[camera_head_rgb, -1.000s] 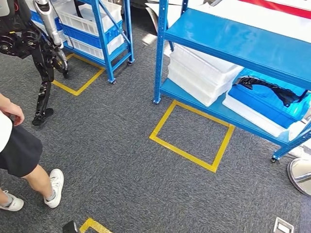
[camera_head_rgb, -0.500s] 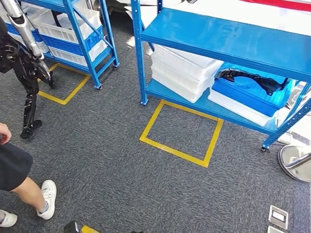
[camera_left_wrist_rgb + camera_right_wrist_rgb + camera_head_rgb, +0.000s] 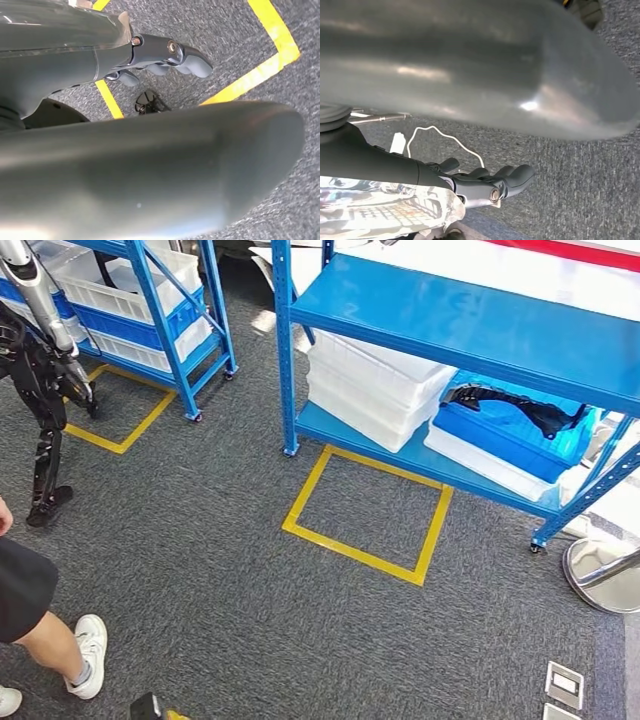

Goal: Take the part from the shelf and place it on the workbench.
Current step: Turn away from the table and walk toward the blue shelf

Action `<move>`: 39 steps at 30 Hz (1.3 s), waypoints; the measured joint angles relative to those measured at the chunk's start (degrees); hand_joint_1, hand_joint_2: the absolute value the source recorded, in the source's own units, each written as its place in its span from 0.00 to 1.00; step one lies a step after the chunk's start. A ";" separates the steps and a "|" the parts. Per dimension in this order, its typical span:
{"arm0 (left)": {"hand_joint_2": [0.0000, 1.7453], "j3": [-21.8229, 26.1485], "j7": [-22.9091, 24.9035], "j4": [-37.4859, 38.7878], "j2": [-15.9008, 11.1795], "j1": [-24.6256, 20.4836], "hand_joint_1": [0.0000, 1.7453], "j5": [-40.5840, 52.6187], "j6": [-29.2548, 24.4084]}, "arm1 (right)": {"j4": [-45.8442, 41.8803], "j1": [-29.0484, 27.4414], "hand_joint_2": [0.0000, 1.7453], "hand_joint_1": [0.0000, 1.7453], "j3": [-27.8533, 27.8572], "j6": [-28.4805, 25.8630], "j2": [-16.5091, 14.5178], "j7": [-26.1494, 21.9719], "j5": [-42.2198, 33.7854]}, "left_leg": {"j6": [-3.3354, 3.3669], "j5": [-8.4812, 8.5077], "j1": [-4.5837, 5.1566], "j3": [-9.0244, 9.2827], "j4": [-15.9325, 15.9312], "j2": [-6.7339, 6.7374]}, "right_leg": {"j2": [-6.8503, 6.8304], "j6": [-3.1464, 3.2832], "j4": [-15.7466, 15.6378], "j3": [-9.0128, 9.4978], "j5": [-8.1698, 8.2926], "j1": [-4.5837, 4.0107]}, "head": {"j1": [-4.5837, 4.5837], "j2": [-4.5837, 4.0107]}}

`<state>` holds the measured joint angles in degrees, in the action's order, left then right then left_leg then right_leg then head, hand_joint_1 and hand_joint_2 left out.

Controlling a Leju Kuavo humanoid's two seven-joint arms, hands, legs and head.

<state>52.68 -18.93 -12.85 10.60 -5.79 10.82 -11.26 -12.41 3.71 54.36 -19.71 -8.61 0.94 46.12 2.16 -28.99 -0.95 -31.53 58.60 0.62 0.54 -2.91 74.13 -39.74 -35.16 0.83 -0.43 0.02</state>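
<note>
Currently:
part (image 3: 528, 410): black, lying in blue bin (image 3: 513, 435) on lower shelf (image 3: 362, 435)
left robot hand (image 3: 166, 55): released, holds nothing
right robot hand (image 3: 490, 182): released, holds nothing

The upper shelf (image 3: 483, 325) hides part of the black part (image 3: 521, 408).

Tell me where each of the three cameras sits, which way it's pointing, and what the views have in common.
Head view: high on the robot, looking forward and down at the blue shelf, the black part in its blue bin, and the yellow floor square.
Left wrist view: behind the left hand, facing the carpet and yellow tape.
Right wrist view: behind the right hand, facing carpet and a white cable.
Shared: grey carpet in all; yellow tape in head and left wrist.
</note>
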 joint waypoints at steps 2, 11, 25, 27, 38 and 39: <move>0.00 0.00 0.01 0.00 0.00 0.05 0.00 0.00 0.00 | 0.00 0.00 0.00 0.00 0.00 0.00 0.00 0.00 0.01 | -0.32 -0.44 -0.17 0.63 0.00 -0.02 | -0.19 -0.12 -5.46 2.09 4.22 0.11 | -0.01 0.00; 0.00 -0.04 -0.10 0.00 0.00 -0.24 0.00 -0.01 0.02 | 0.07 -0.01 0.00 0.00 0.00 0.39 -0.03 0.52 0.07 | -2.87 -4.38 -0.18 0.11 4.10 0.01 | -0.31 3.25 -16.22 7.65 6.70 -0.19 | -0.14 0.00; 0.00 -0.09 0.01 0.00 -0.10 0.06 0.00 -0.02 -0.14 | 0.23 0.10 0.00 0.00 -0.03 0.63 -0.35 1.32 0.48 | 0.11 0.65 0.74 -1.60 0.52 -0.35 | 0.44 2.05 -14.45 10.90 2.64 -1.05 | 0.10 0.00; 0.00 -0.10 0.03 0.01 -0.02 -0.02 0.00 -0.01 -0.12 | 0.22 0.15 0.00 0.00 -0.04 0.85 -0.37 1.33 0.56 | 0.36 0.26 0.41 -0.57 0.09 -0.31 | 0.24 1.26 -9.06 8.11 0.50 -0.81 | 0.16 0.00; 0.00 -0.17 0.01 0.01 0.13 -0.13 0.00 -0.01 -0.27 | 0.24 0.03 0.00 0.00 -0.08 1.71 -0.37 1.87 1.00 | -1.81 -3.50 -0.07 4.19 -0.23 -0.23 | -0.34 2.30 -14.90 5.11 7.43 -0.66 | 0.16 0.00; 0.00 -0.17 -0.01 0.01 0.14 -0.12 0.00 -0.01 -0.27 | 0.23 -0.05 0.00 0.00 -0.09 1.73 -0.37 1.96 1.03 | -2.02 -3.60 -0.08 4.36 0.16 -0.23 | -0.32 2.75 -15.07 5.48 7.38 -0.56 | 0.08 0.00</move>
<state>52.50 -18.94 -12.85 10.74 -5.91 10.81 -11.53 -12.18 3.65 54.27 -17.99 -8.98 2.90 47.15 0.14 -32.59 -1.02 -27.17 58.76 0.40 0.21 -0.16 59.06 -34.26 -27.78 0.27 -0.35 0.02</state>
